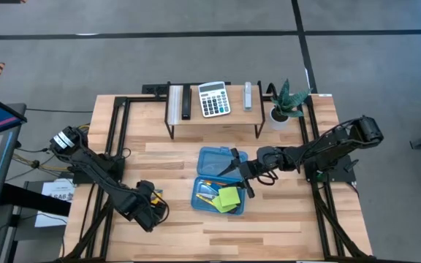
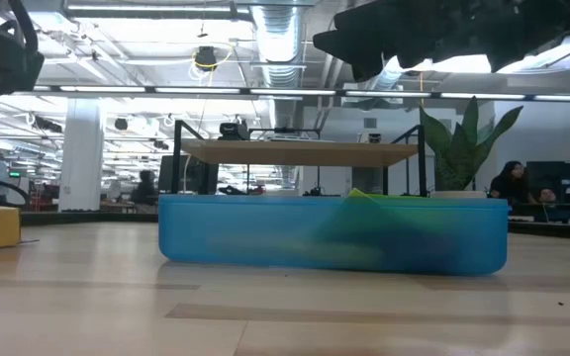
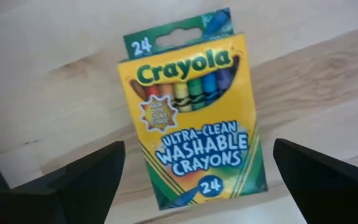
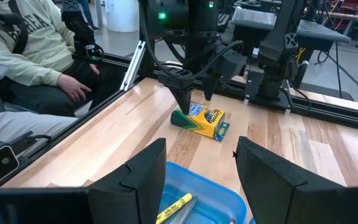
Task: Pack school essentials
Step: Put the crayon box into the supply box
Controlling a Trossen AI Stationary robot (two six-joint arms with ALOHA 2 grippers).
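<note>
Crayons in a small yellow-and-green cardboard box lie flat on the pale wooden table, between eight and nine o'clock from the table's middle in the high view, and nothing grips them. The left gripper hangs directly over that box with its two dark fingers spread wide, one on each side of the box and clear of it, holding nothing; the right wrist view shows the same gripper pointing down just above the box. Near the middle of the table sits a translucent blue plastic case with its lid swung open toward twelve o'clock. In the case's tray lie a lime-green sticky-note pad toward four o'clock and yellow and orange pencils toward nine o'clock; a yellow pencil also shows in the right wrist view. The right gripper hovers over the three o'clock edge of the case, its fingers well apart with nothing between them. At twelve o'clock a low shelf carries a grey-white calculator, with a potted plant just beside it at three o'clock. A seated person in a light sweatshirt is beyond the table's edge.
</note>
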